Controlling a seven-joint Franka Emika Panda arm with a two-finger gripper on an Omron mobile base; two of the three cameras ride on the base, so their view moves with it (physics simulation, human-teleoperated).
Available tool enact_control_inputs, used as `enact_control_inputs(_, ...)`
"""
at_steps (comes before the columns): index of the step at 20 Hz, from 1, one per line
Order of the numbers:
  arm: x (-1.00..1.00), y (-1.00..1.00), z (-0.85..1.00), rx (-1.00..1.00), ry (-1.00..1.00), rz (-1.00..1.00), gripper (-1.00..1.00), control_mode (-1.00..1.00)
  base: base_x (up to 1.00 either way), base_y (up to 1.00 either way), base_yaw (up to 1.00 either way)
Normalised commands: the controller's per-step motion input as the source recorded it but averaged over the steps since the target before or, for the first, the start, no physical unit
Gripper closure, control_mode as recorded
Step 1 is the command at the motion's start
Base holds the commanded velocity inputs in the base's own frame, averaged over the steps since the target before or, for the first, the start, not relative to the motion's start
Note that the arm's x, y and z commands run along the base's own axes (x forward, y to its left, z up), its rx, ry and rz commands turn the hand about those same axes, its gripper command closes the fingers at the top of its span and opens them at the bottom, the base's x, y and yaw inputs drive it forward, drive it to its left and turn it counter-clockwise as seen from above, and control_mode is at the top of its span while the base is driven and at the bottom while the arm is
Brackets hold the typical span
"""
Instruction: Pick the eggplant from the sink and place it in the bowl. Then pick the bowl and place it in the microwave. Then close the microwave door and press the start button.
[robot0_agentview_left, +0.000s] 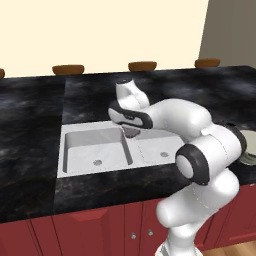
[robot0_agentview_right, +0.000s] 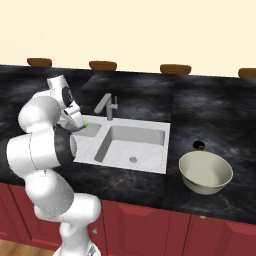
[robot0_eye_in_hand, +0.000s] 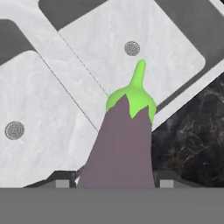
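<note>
The gripper (robot0_eye_in_hand: 116, 183) grasps the eggplant (robot0_eye_in_hand: 120, 148) — green stem pointing outward — above the sink (robot0_eye_in_hand: 78, 83); the bowl (robot0_agentview_right: 205, 172) sits on the counter (robot0_agentview_right: 210, 110).

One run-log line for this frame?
phase: carry | gripper: shut on eggplant | over sink | bowl: empty, on counter

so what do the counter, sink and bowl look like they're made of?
Counter: dark polished stone, probably marble or granite; black with pale cloudy veining.
Sink: white-grey with a faint marbled mottling, matte; stone or composite rather than steel, though the render leaves it open.
Bowl: smooth cream ceramic by the look, with a soft sheen and a thick rim.
</note>
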Motion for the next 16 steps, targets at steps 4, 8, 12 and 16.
enact_control_inputs(4,-0.51,-0.92,0.61,0.0,0.0,0.0,1.0,-1.0,0.0,0.0,0.0)
enact_control_inputs(8,-0.26,-1.0,0.38,0.0,0.0,0.0,1.0,-1.0,0.0,0.0,0.0)
enact_control_inputs(12,-0.06,-1.0,0.04,0.0,0.0,-0.02,1.0,-1.0,0.0,0.0,0.0)
enact_control_inputs(16,-0.09,-1.0,0.0,0.0,0.0,-0.07,1.0,-1.0,0.0,0.0,0.0)
